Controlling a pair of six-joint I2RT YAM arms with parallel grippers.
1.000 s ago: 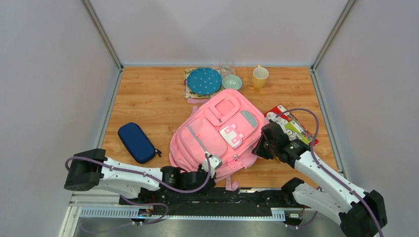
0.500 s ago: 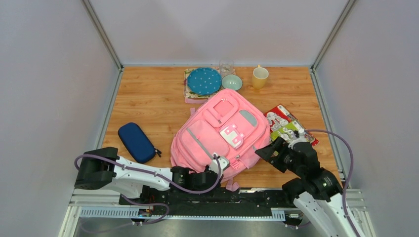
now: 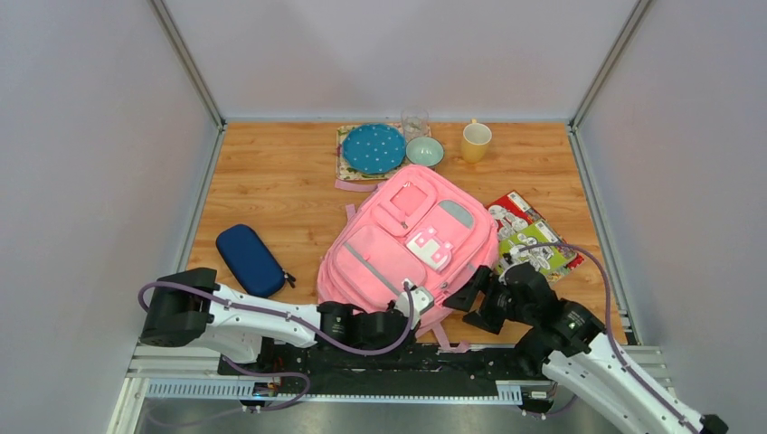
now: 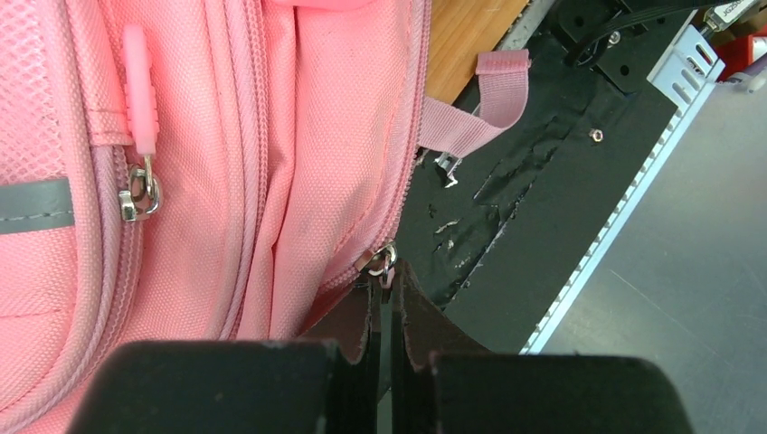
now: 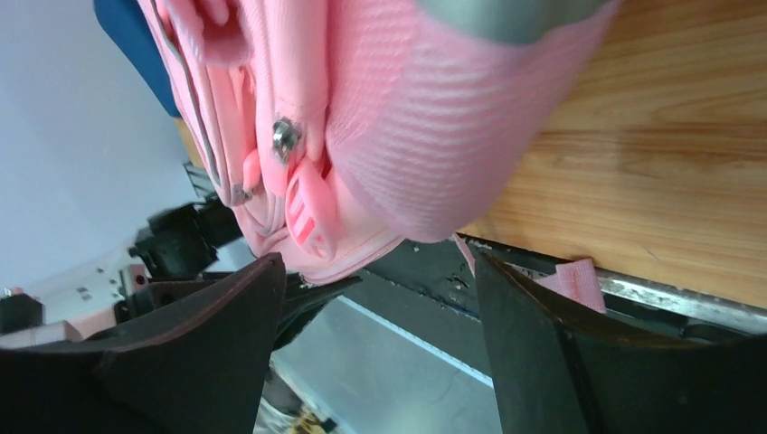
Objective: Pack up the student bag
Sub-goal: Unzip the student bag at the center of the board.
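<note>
The student bag [image 3: 407,249], a pink backpack with a white-pink patch, lies flat on the wooden table with its bottom edge at the near rim. My left gripper [image 3: 418,298] is at that bottom edge. In the left wrist view it [image 4: 387,276] is shut on a small pink zip pull hanging from a metal ring [image 4: 384,262] on the bag's side seam [image 4: 298,181]. My right gripper [image 3: 463,303] is open just off the bag's lower right corner. In the right wrist view its jaws [image 5: 380,271] stand wide apart, nothing between them, the bag [image 5: 434,136] just above them.
A navy-blue zip pouch [image 3: 250,260] lies left of the bag. Colourful printed packs [image 3: 529,237] lie to its right. At the back are a blue plate [image 3: 374,148], a small bowl [image 3: 424,150], a glass [image 3: 414,122] and a yellow mug [image 3: 475,141]. A pink strap [image 4: 493,99] hangs over the black rail.
My right gripper has opened and dropped from the bag's right side to its lower right corner. The bag has shifted right, and my left gripper went right with the zip pull.
</note>
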